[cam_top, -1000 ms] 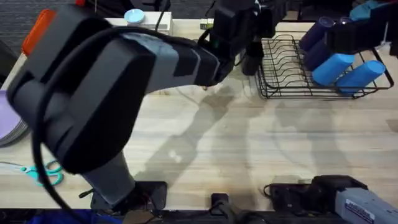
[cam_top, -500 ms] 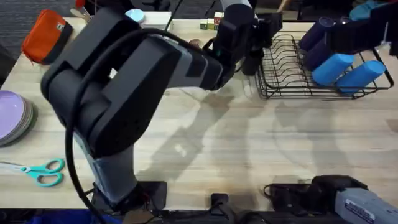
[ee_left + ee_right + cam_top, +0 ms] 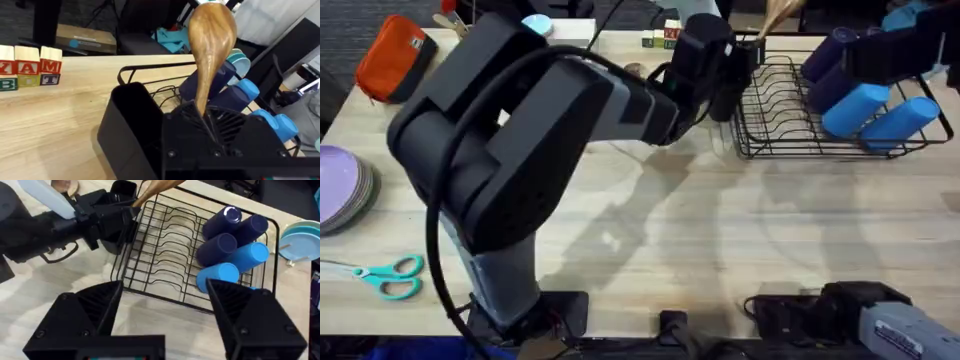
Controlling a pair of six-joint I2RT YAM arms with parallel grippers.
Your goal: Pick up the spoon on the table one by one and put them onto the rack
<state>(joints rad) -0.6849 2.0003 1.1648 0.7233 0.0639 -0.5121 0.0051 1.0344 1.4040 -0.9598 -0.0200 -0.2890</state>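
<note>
Lowered since half a second ago: brown wooden spoon, clamped in the left gripper, handle hidden. Reads "YAM BOT" on wooden letter blocks upper left. Spread apart: right gripper before black wire rack.

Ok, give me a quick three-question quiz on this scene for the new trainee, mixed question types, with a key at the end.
1. True or false: the left pincer holds a wooden spoon with its bowl end up.
2. What lies in the wire part of the rack? A: scissors. B: blue cups. C: purple plates.
3. Fill in the blank: the fingers of the right pincer stand ____ (open or shut).

Key: 1 true; 2 B; 3 open.
</note>
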